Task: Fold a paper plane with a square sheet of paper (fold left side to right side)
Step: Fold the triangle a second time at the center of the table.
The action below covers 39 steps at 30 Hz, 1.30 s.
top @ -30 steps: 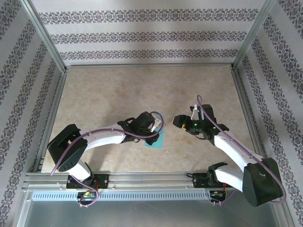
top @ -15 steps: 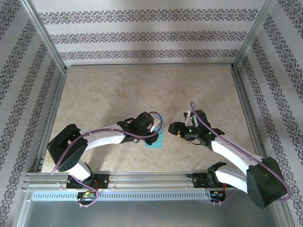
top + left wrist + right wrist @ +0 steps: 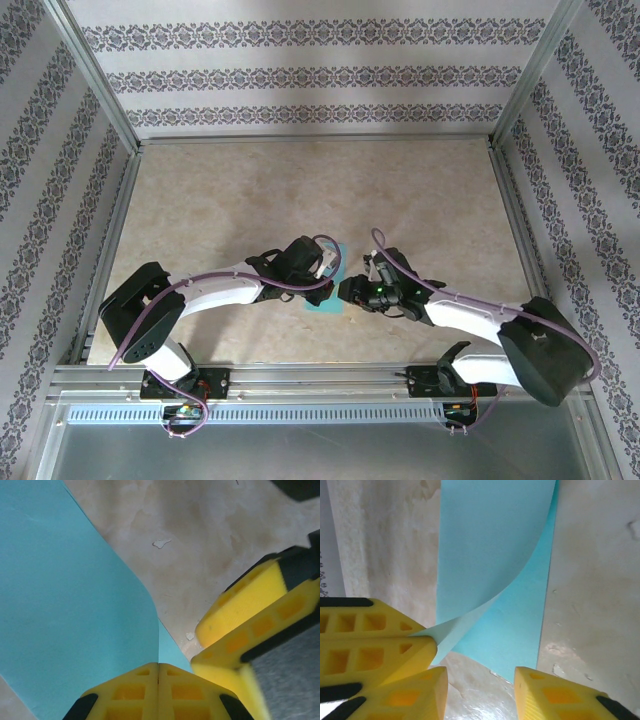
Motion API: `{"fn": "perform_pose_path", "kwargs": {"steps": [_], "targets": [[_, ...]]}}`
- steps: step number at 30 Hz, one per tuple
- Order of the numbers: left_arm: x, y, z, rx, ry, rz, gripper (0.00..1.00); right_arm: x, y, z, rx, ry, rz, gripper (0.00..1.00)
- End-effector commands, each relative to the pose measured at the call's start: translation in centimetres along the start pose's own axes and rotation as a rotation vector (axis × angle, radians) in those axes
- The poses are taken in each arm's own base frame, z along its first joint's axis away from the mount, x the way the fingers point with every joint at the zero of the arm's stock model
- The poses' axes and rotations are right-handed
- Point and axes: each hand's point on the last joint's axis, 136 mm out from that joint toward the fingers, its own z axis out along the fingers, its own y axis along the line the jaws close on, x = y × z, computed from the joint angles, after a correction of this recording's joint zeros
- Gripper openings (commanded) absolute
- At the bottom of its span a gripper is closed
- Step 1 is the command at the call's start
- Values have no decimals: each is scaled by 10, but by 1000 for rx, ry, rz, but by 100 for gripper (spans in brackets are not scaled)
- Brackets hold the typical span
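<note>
The square sheet of paper (image 3: 322, 304) is teal-blue and lies on the table between the two arms. One side is lifted and curls over the rest (image 3: 490, 555). My left gripper (image 3: 158, 666) is shut on the edge of that lifted flap. Its yellow fingers (image 3: 375, 635) appear at the left of the right wrist view, pinching the flap's corner. My right gripper (image 3: 480, 675) is open just below the sheet's near edge, with bare table and the paper's edge between its fingers. Its fingers (image 3: 240, 605) sit close beside the left gripper. The paper plane is not yet finished.
The beige marbled table (image 3: 300, 190) stretches behind the arms, fenced by metal rails (image 3: 110, 220) and patterned walls. The two grippers (image 3: 338, 280) almost touch above the sheet. Small white chips (image 3: 161, 543) mark the tabletop.
My right gripper has swung left and nearer, right up to the paper and the left gripper, and its jaws have narrowed. The left arm and the held flap have stayed put.
</note>
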Motion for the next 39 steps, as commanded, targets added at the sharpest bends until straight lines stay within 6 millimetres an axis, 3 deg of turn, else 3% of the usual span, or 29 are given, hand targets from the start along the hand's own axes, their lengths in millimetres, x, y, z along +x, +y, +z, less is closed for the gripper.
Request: {"fn": "perform_pose_path", "kwargs": {"steps": [1,14,21,39], "targets": [[-8,0,-8,16,-40,-19,0,-5,7,7,-30,-32,6,35],[-7,3,-8,17,-36,-35,0,6,-14,25,46,25,52,5],[-6,6,-8,19,-35,-48,0,11,-26,30,100,53,79,0],[2,28,-8,33,-8,-105,0,20,-47,31,217,113,66,0]]}}
